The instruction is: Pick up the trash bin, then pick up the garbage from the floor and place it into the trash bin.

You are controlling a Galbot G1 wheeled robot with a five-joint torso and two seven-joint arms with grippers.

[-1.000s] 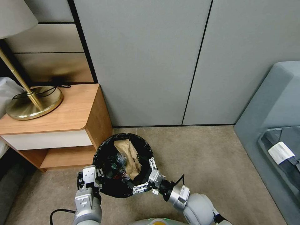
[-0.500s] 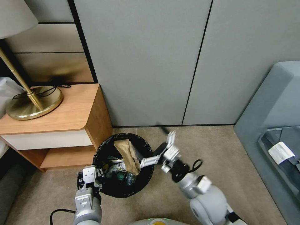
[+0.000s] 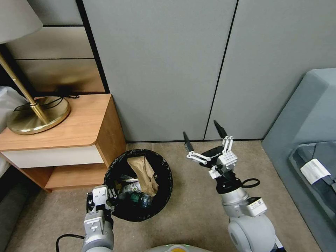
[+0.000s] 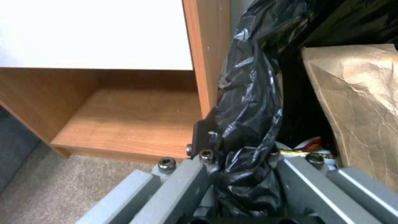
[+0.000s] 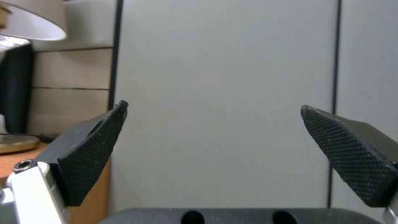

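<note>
Trash bin (image 3: 139,185) lined with a black bag (image 4: 248,102) stands on the beige carpet (image 3: 196,217), tucked just beside the front corner of the wooden nightstand (image 3: 66,129), with the grey panelled wall (image 3: 161,70) behind; carpet lies open between the bin and the grey sofa (image 3: 308,140) at the robot's right, and that stretch is where the right arm stands; the sofa is cut off by the picture's edge, as is the brass lamp (image 3: 36,115) on the nightstand, whose shade runs out of the head view at the top corner. Inside the bin a crumpled brown paper bag (image 3: 143,171) leans against the far wall of the liner; beneath it lie a green-labelled plastic bottle (image 3: 140,198) and a labelled one (image 3: 131,187), partly covered; in the left wrist view a scrap of red and yellow wrapper (image 4: 309,147) peeks out under the paper bag, too hidden to name further. Left gripper (image 3: 101,203) sits at the bin's near rim, on the nightstand side; the left wrist view shows its fingers (image 4: 203,140) clenched on the bag-covered rim, one inside and one outside. Right gripper (image 3: 204,138) is raised over the carpet, well apart from the bin, pointing at the wall; its fingertips (image 5: 91,152) are spread wide with nothing between them.
</note>
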